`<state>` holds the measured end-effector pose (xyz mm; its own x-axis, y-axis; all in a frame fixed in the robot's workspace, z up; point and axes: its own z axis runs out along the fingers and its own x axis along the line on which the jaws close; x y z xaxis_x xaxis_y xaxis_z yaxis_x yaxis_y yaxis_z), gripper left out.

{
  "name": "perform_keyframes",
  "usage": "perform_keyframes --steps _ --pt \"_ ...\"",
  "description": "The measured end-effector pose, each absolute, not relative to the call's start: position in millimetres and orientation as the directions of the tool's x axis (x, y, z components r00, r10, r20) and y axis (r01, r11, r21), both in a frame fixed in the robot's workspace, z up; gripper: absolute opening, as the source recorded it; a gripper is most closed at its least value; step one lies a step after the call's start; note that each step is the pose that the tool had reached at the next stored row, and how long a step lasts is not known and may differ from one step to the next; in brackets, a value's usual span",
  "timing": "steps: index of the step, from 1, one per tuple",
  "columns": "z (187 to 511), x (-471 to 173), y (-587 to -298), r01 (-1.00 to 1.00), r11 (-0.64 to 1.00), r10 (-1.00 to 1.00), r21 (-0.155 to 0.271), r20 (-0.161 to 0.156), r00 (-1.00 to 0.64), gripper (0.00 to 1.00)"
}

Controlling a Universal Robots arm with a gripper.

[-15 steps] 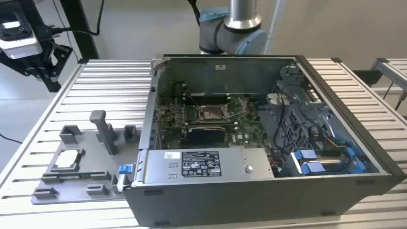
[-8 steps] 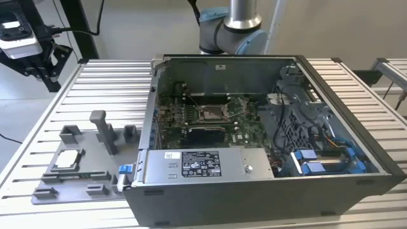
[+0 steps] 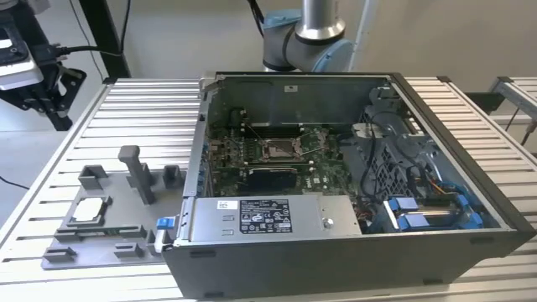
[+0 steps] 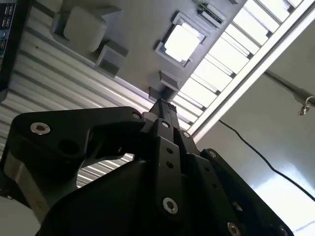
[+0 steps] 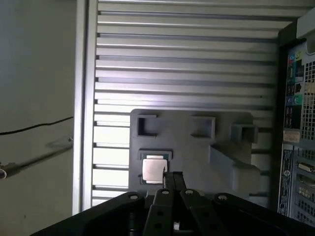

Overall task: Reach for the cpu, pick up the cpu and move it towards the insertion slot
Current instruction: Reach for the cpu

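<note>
While the cpu (image 3: 88,211) lies flat in a square pocket of the grey fixture plate (image 3: 117,207), towards the exterior view's left, nothing is held by the gripper (image 5: 172,176). Its fingers (image 4: 158,120) are seen pressed together in both wrist views, with no gap to be made out between them. In the exterior view the gripper is found raised near the far corner of the slatted table (image 3: 143,119), at the exterior view's left and well apart from the cpu. The chip's pale metallic top is left uncovered, and low grey blocks (image 5: 146,125) are set around it on the plate. A taller upright post (image 3: 134,170) is placed between the cpu and the open computer case (image 3: 336,264). The insertion slot (image 3: 278,149) is seen inside that case, on the green board (image 3: 222,157), its metal frame surrounding a dark centre. A larger black rectangular recess (image 3: 270,180) is seen just beside the slot, on its near side. The case's side wall (image 3: 199,138) and the silver labelled box (image 3: 268,217) at its near edge are interposed between the fixture plate and the slot. Grey ducting (image 3: 394,157) and blue clips (image 3: 419,217) are seen at the exterior view's right of the board.
</note>
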<state>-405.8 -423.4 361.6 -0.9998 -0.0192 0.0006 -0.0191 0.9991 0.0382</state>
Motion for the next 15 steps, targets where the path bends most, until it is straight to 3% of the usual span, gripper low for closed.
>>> perform_keyframes --steps 15 --pt "350.1 -419.6 -431.6 -0.021 0.999 -0.021 0.038 0.001 -1.0 0.0"
